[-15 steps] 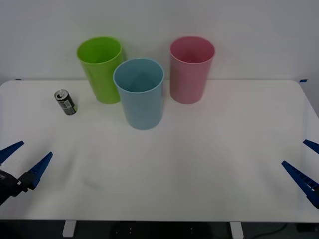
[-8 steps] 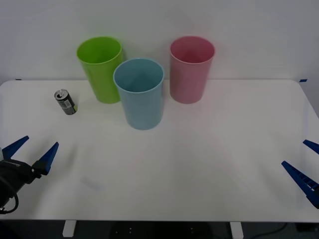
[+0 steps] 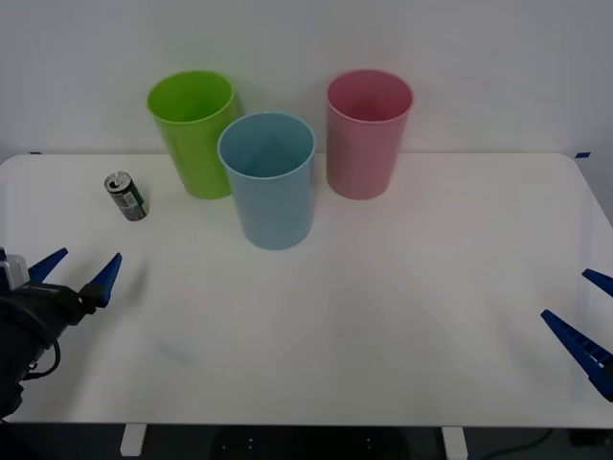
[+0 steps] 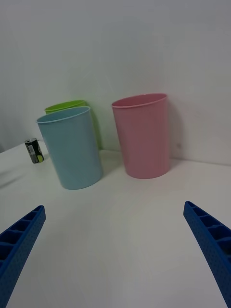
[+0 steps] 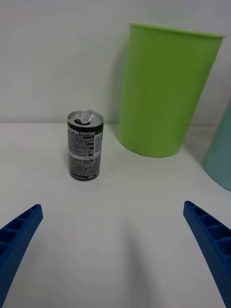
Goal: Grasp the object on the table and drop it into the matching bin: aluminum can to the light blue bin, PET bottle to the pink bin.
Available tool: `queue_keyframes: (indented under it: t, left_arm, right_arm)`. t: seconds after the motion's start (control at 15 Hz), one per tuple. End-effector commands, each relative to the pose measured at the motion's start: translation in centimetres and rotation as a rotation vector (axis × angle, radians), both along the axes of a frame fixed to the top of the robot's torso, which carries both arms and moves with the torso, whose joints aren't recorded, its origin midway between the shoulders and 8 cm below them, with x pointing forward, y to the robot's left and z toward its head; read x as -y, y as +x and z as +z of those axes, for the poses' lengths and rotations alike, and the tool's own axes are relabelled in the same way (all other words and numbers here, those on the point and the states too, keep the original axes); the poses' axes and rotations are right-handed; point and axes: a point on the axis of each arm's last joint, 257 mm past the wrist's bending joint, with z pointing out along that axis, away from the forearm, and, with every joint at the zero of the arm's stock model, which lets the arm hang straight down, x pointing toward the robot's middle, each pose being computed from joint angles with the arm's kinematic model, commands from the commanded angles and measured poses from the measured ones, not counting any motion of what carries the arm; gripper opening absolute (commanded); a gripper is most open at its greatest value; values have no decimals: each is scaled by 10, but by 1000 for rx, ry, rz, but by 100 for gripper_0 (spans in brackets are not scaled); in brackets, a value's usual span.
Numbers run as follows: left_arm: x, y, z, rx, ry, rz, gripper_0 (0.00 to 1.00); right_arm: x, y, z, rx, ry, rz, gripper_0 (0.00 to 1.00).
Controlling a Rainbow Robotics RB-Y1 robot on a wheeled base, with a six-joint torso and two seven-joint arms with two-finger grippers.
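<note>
Here the can (image 3: 125,196) stands upright on the left side of the table (image 3: 383,316), just beside the lime green bin (image 3: 193,132) and apart from it, with the left gripper (image 3: 75,270) near it, wide open and holding nothing. The step in hand, as I judge it, is the approach to the can. To do it well, the gripper should go straight forward so the can comes between the two fingers, low enough to catch the body and not the silver top, and close only when the can is centred, because such a small upright can may tip if one finger touches it first. The light blue bin (image 3: 268,178) stands in front of and between the green bin and the pink bin (image 3: 366,131), so the carry must clear the green one. The right gripper (image 3: 594,321) waits open and empty at the right edge. The left wrist view shows the pull tab (image 5: 87,115) and the printed side of the can, which the front view does not make clear; the front view shows all three bins together.
</note>
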Motion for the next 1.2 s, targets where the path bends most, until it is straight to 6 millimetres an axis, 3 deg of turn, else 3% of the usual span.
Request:
queue_keyframes:
  t: [0.07, 0.47, 0.73, 1.2]
  left_arm:
    - [1, 17, -1, 1, -10, 17, 100]
    - [20, 44, 2, 22, -11, 72, 100]
    - [6, 46, -3, 10, 17, 135, 100]
    - [7, 71, -9, -16, 40, 165, 100]
  right_arm:
    - [0, 0, 0, 0, 0, 0, 100]
    - [0, 0, 0, 0, 0, 0, 100]
    - [0, 0, 0, 0, 0, 0, 100]
    - [0, 0, 0, 0, 0, 0, 100]
